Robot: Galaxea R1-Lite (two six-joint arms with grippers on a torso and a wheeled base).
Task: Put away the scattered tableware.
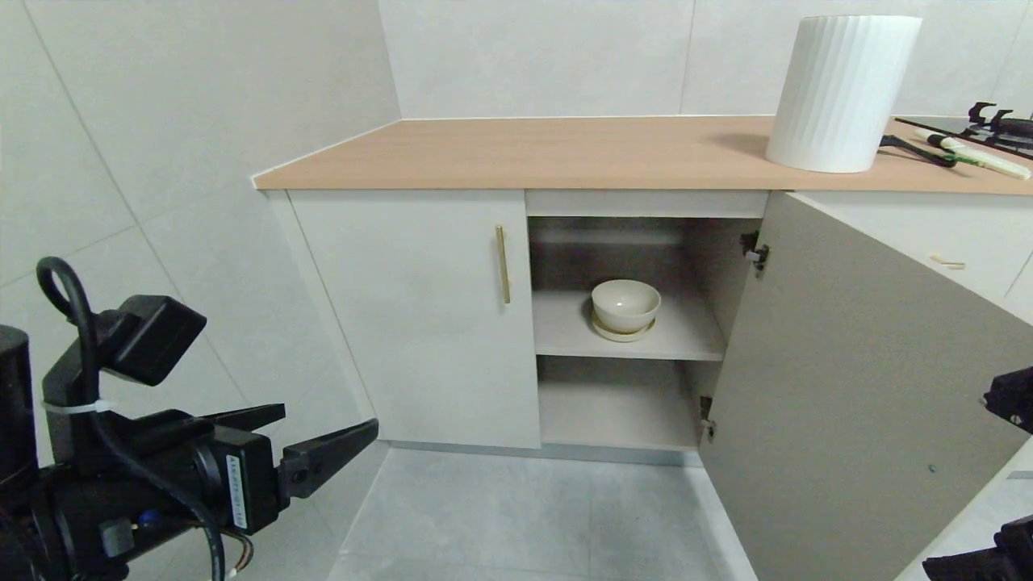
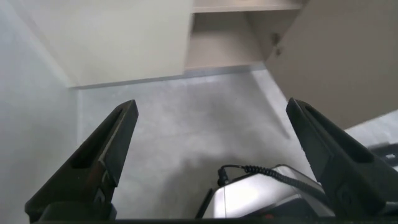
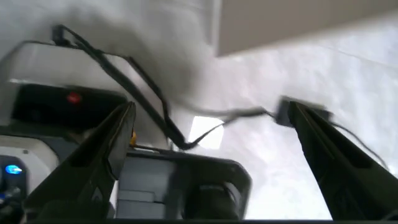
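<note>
At lower left the left pincer (image 1: 329, 417) hangs wide and empty. The right pincer (image 3: 208, 104) is spread wide too, holding nothing. Mid-frame, the bowl (image 1: 625, 305) sits on a saucer (image 1: 621, 332) on the cupboard's upper shelf (image 1: 686, 335), with the door (image 1: 847, 387) open. Stowing looks done here. Next would likely be shutting the door, or fetching the utensils (image 1: 972, 153) from the table (image 1: 524, 149) at upper right.

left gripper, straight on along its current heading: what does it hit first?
Likely the closed cabinet door, near its lower edge; the open left gripper aims at the cabinet's base. Depth is unclear, so it could meet the floor tiles first.
</note>
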